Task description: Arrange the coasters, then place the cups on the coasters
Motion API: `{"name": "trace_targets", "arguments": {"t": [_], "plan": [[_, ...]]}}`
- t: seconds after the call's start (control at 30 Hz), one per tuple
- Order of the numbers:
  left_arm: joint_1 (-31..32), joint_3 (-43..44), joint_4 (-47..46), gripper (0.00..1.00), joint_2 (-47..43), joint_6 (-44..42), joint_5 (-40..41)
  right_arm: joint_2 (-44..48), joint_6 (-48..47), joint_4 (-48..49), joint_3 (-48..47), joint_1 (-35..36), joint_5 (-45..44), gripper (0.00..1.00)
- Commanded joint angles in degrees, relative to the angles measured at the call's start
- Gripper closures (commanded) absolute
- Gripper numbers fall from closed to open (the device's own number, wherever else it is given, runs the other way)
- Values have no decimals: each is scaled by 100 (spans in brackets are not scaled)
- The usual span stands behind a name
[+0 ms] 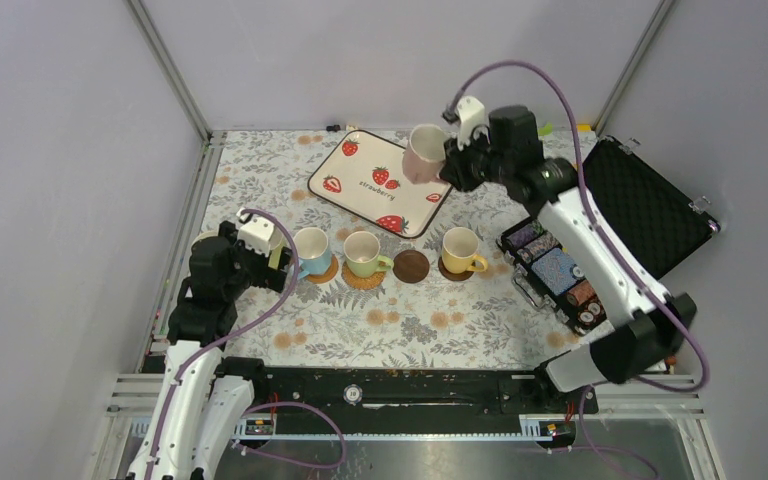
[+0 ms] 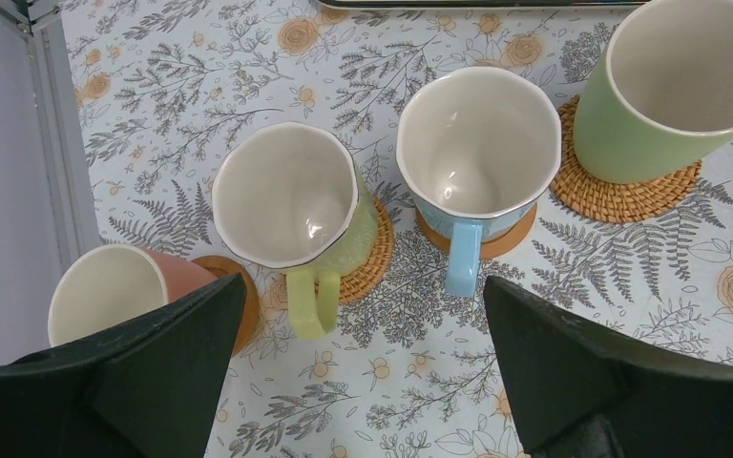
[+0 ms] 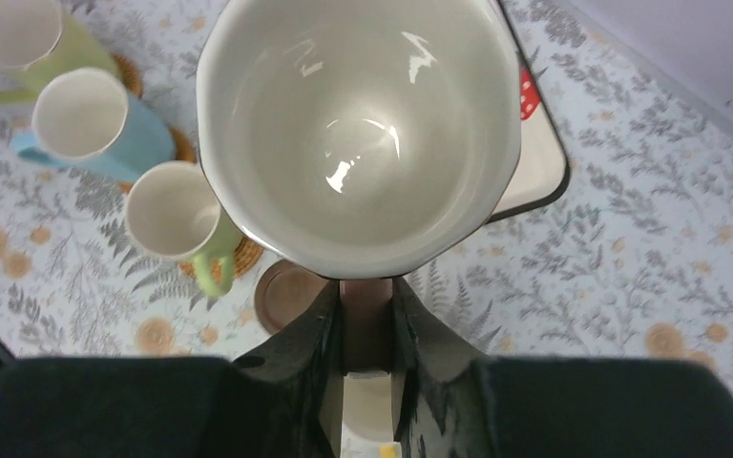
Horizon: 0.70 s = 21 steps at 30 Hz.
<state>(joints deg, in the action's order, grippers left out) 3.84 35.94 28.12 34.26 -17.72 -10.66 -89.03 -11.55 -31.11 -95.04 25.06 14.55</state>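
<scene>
**Right arm.** The right gripper (image 3: 365, 310) is closed on the handle of the pale pink cup (image 3: 358, 134). The handle is clamped between both fingers, and the white inside of the cup faces the wrist camera. In the top view the cup is held clear of the table (image 1: 260, 170), over the far right corner of the strawberry tray (image 1: 360, 175). The tray lies near the far edge.

**Left arm.** The left gripper (image 2: 365, 286) is spread wide and nothing is held in it. It is positioned over the left end of the cup row, near the left edge of the table.

**Cup row.** A row is laid across the middle of the table, roughly parallel with the near edge. From the left edge, the order is as follows:

1. The salmon cup (image 2: 105, 291) is set on the first tan coaster (image 2: 245, 301).
2. The lime cup (image 2: 286, 196) is set on the first woven coaster (image 2: 374, 253).
3. The blue cup (image 2: 477, 143) is set on the second tan coaster (image 2: 511, 239).
4. The green cup (image 2: 678, 76) is set on the second woven coaster (image 2: 620, 200).
5. The dark brown coaster (image 1: 411, 266) lies bare.
6. The yellow cup (image 1: 459, 246) is set on the last coaster (image 1: 446, 270).

**Other items.** An open black case (image 1: 650, 205) is placed at the right edge of the table.
</scene>
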Motion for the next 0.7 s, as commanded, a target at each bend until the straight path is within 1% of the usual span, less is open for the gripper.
{"name": "trace_targets", "arguments": {"t": [0.0,0.17,0.3,0.4,0.5,0.67], "plan": [[7,-10,-290,1,-32,14,-113,1069,264,1131,1335,372,-18,100],[11,10,-246,1,10,23,-234,1965,344,1577,2627,884,-553,100],[7,9,-236,1,4,23,-261,2315,435,1981,3354,1163,-927,100],[11,27,-216,1,9,26,-306,2397,380,2361,3758,1177,-1042,100],[12,14,-215,1,6,15,-320,2304,341,2515,3932,1172,-1105,100],[11,-36,-261,1,-99,-8,-230,2081,466,2805,4173,1185,-880,100]]}}
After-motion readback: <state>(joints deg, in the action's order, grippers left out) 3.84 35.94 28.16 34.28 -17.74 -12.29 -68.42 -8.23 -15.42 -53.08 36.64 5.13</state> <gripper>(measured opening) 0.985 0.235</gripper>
